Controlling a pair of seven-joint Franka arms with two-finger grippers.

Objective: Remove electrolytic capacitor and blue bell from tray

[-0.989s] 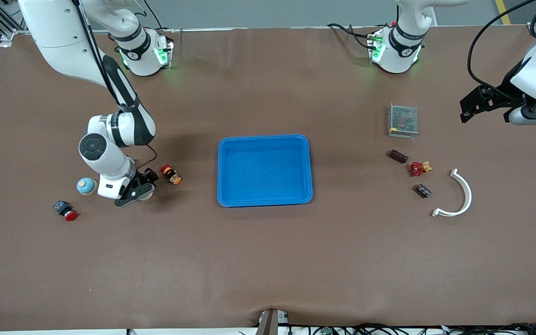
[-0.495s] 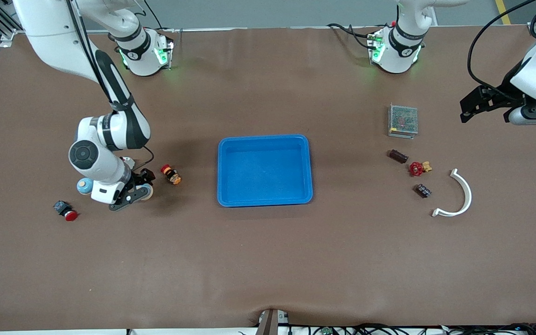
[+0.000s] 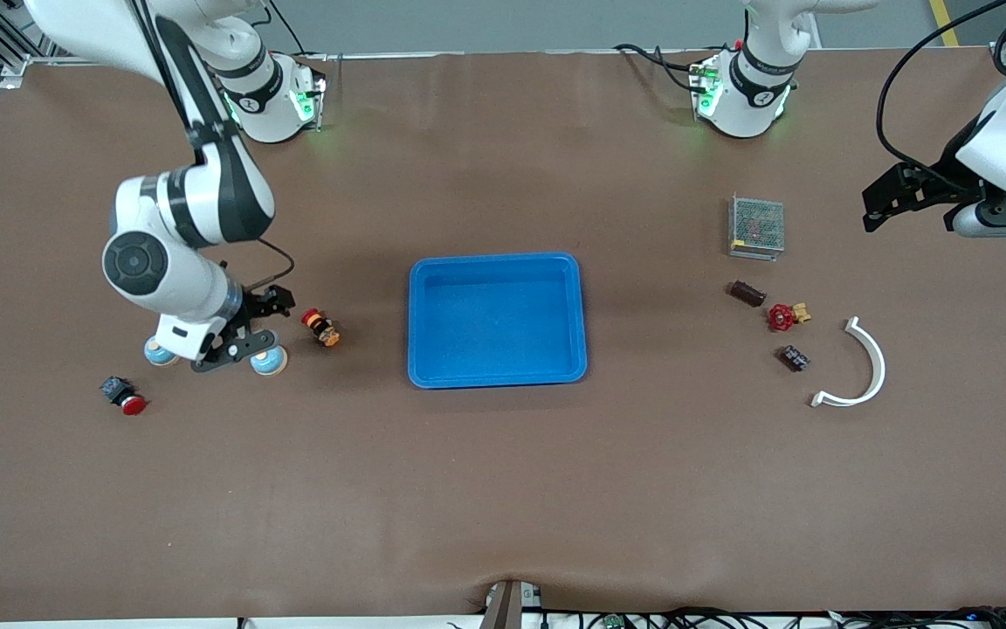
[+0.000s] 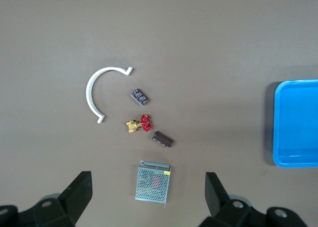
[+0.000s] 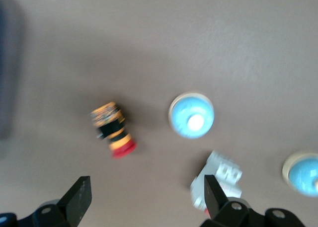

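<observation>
Front: my right tool (image 3: 237,336) hung open over the table (image 3: 503,489), between two blue bells (image 3: 269,360); blue tray (image 3: 496,262) mid-table.
Left wrist: left tool (image 4: 149,199) waited open above the capacitor (image 4: 163,138), beside a red valve (image 4: 140,123).
Right wrist: bell (image 5: 192,115) beside a red-capped button (image 5: 113,129).

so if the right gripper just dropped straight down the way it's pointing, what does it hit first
Probably bare table. The right gripper, open, hangs pointing down between two blue bells: one bell sits nearest its line, beside a small white part. Depth is unclear, so a finger could clip that bell.
</observation>
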